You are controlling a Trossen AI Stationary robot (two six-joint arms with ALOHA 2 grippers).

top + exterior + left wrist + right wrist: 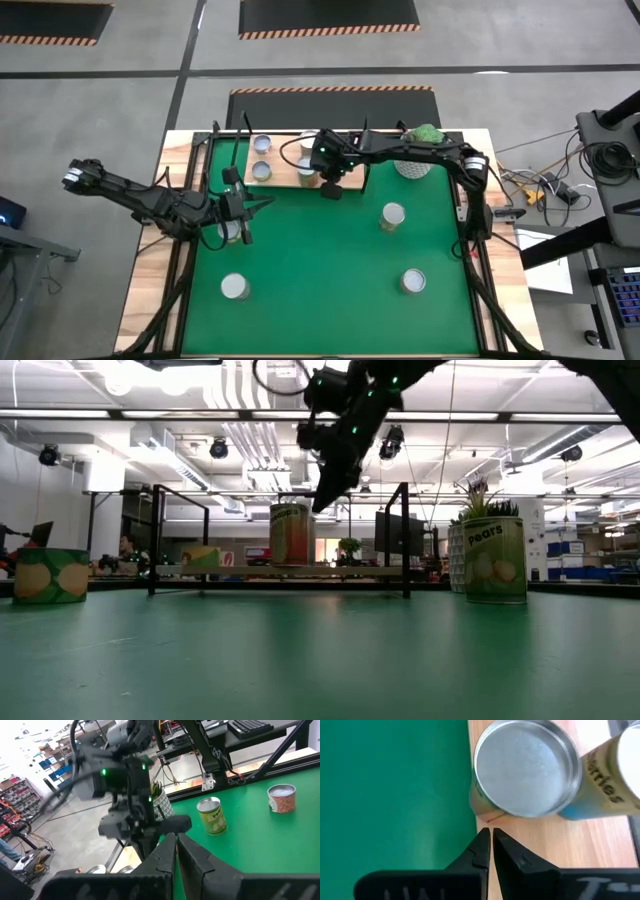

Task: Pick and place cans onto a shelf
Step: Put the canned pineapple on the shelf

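The light-wood shelf (285, 178) with black uprights stands at the mat's far edge, and several silver-topped cans (261, 171) stand on it. Other cans stand on the green mat (330, 270): one (393, 215), one (413, 281), one (235, 287) and one (231, 233). My right gripper (491, 837) is shut and empty. It points down above the shelf's near edge, just beside a can (527, 767), and it also shows in the low view (325, 500). My left gripper (176, 840) is shut and empty. It hovers over the mat's left part (250, 205), next to the can there.
A white pot with a green plant (418, 150) stands at the mat's far right. The shelf's black frame (404, 540) rises at its ends. A Pears can (494, 560) and a yellowish can (50, 575) stand near the low camera. Cables lie right of the table.
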